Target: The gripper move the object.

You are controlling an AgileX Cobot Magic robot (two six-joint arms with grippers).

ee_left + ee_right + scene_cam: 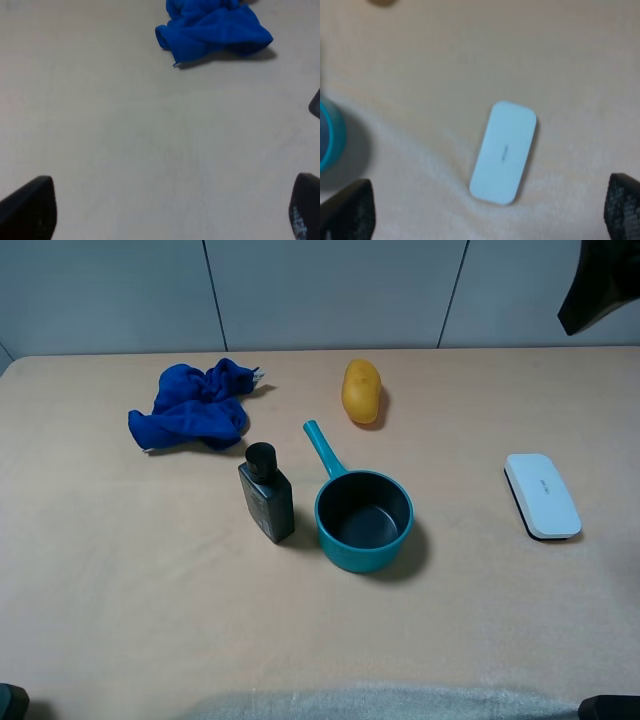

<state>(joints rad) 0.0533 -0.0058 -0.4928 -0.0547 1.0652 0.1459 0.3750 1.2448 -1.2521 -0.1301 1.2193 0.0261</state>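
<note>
The object is a small dark bottle [266,495] with a round black cap. It stands upright on the table just left of the teal saucepan [362,520]. Neither gripper touches it. My left gripper [172,212] is open and empty over bare table, with only its black fingertips [30,210] showing. A dark sliver at the edge of the left wrist view [316,102] may be the bottle. My right gripper [487,212] is open and empty, well above the table, near the flat white box [504,152]. A black part of an arm [600,285] shows at the top right.
A crumpled blue cloth [195,405] lies at the back left and also shows in the left wrist view [215,27]. A yellow rounded object [361,390] lies behind the saucepan's handle. The white box [541,495] lies to the right. The saucepan's rim shows in the right wrist view [330,135].
</note>
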